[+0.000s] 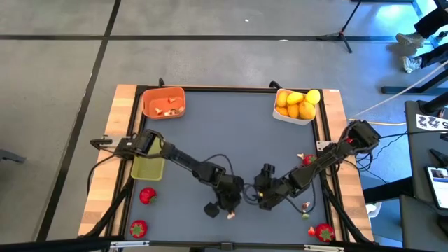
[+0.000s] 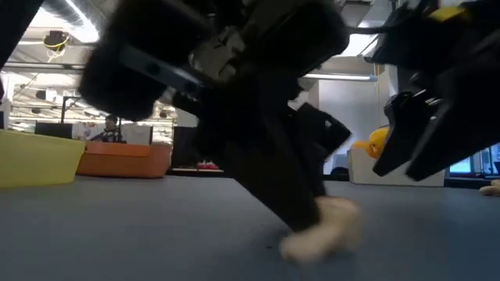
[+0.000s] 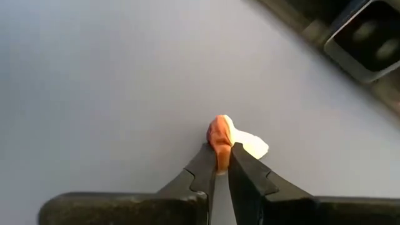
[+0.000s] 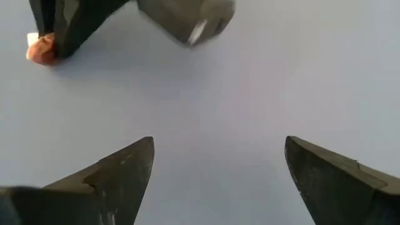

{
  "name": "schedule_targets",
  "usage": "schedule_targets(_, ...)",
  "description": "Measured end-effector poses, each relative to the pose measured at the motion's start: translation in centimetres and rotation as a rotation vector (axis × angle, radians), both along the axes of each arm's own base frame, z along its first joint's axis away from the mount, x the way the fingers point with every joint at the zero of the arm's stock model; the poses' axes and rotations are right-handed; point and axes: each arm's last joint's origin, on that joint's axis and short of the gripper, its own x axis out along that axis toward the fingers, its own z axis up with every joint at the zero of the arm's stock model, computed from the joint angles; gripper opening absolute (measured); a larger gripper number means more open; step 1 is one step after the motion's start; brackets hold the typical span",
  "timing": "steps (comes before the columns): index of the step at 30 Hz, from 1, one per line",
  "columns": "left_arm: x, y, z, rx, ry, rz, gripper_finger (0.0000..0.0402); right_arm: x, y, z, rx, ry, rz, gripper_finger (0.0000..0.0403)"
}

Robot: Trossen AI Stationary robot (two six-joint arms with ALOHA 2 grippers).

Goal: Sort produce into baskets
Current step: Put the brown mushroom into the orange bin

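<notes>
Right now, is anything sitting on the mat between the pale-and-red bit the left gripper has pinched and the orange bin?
Nothing visible does. The left gripper is shut on the pale-and-red bit, and the mat toward the orange bin shows bare.

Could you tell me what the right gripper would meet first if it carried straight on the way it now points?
Probably only bare table mat: the open right gripper faces empty surface. The left gripper, shut on a pale-and-red bit, sits off to one side; depth is unclear.

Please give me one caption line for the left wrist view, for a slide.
Left gripper shut on a small pale-and-red produce piece resting on the grey table.
</notes>
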Motion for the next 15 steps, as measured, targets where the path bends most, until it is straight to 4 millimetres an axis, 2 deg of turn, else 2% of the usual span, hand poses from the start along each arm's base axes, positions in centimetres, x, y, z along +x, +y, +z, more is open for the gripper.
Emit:
schedule_targets(7,-1.1,5.7,3.2,0.203,0.074,0.077,0.0032,1.1,-3.0,-0.3,-0.036,0.064,-0.055,0.0357)
schedule_targets(15,-3.3,11.3,8.5,0.351,0.142,0.324,0.0032,2.4,-6.2,-0.3,-0.049,0.068,-0.141,0.0357)
